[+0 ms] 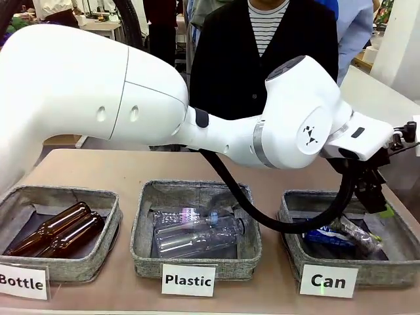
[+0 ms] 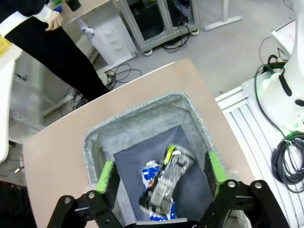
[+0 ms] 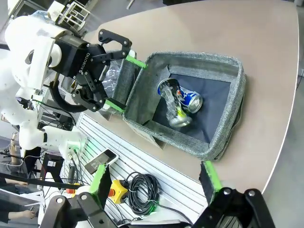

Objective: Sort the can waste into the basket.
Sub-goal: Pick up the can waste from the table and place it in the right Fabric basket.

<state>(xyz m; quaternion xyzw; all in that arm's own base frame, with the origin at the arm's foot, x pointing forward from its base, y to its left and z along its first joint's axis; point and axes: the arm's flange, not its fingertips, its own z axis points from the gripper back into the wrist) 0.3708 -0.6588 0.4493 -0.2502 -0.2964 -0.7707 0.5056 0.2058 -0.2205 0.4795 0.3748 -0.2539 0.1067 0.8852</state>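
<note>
So my left claw (image 2: 161, 178) is hanging right over the Can basket (image 2: 142, 118) at the right end of the table (image 2: 61, 142), jaws spread wide with nothing between them. Both cans are down inside on the dark liner: the silver-topped can (image 2: 167, 180) lies tilted across the blue can (image 2: 151, 172), touching it. My right claw (image 3: 154, 183) is spread wide and empty too, parked off the table edge, looking at the same basket from the side.
</note>
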